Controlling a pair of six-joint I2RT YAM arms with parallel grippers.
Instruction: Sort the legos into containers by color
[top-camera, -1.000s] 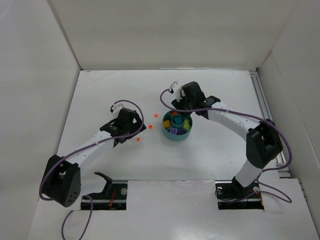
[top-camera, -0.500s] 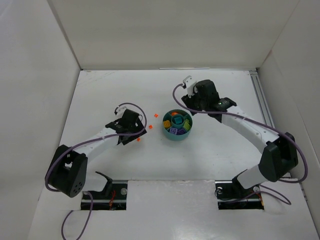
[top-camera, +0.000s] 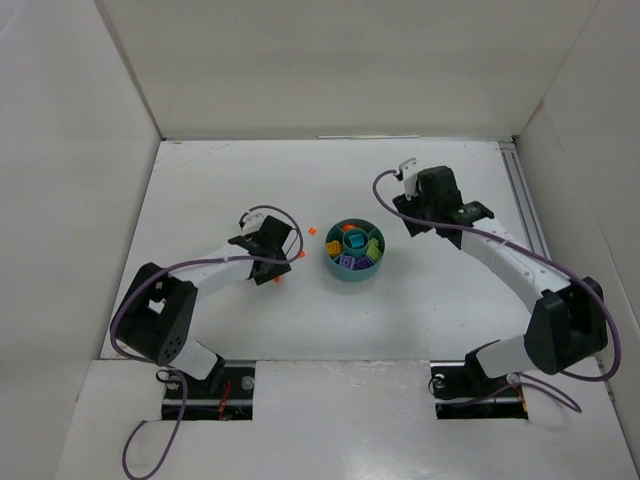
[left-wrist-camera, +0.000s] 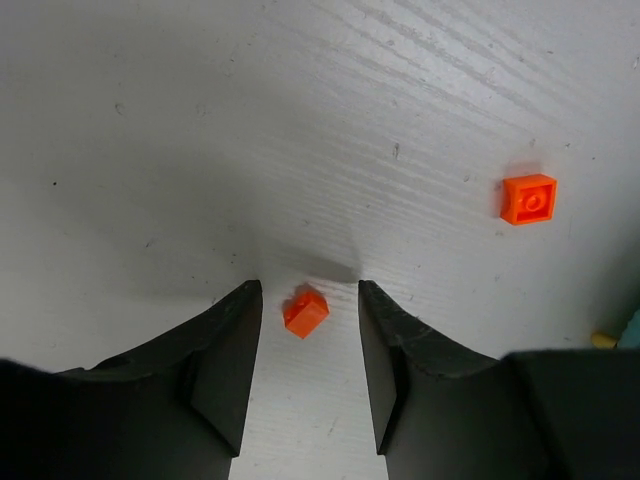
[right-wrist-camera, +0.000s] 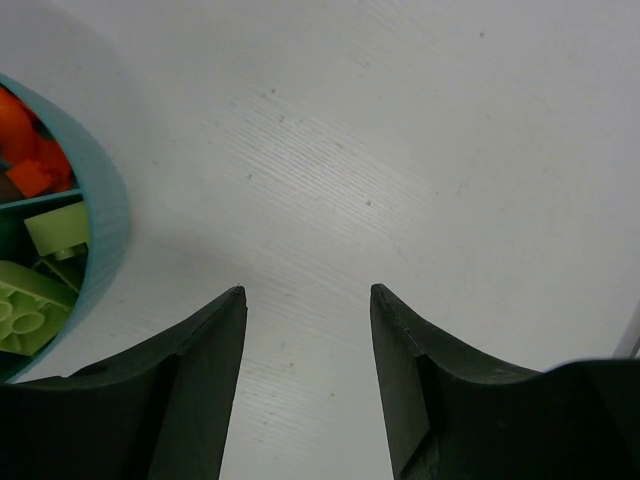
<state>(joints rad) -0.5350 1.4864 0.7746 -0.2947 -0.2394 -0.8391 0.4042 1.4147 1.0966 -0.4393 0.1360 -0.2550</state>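
A tiny orange lego (left-wrist-camera: 305, 312) lies on the white table between the fingertips of my left gripper (left-wrist-camera: 308, 292), with a gap on each side; the jaws are open. A second orange lego (left-wrist-camera: 528, 198) lies farther off to the right. From above, the left gripper (top-camera: 276, 268) stands left of the round teal dish (top-camera: 330, 262), with three orange legos around it (top-camera: 277, 279), (top-camera: 299, 257), (top-camera: 312, 231). Sorted legos fill the dish's containers. My right gripper (right-wrist-camera: 308, 292) is open and empty over bare table, right of the dish (right-wrist-camera: 105, 225).
Orange legos (right-wrist-camera: 30, 165) and lime green legos (right-wrist-camera: 35, 300) show inside the dish in the right wrist view. White walls enclose the table on the left, back and right. A metal rail (top-camera: 524, 215) runs along the right edge.
My left gripper has moved down toward the loose orange legos and its jaws have narrowed. The right arm has swung right, from over the dish to the table beside it.
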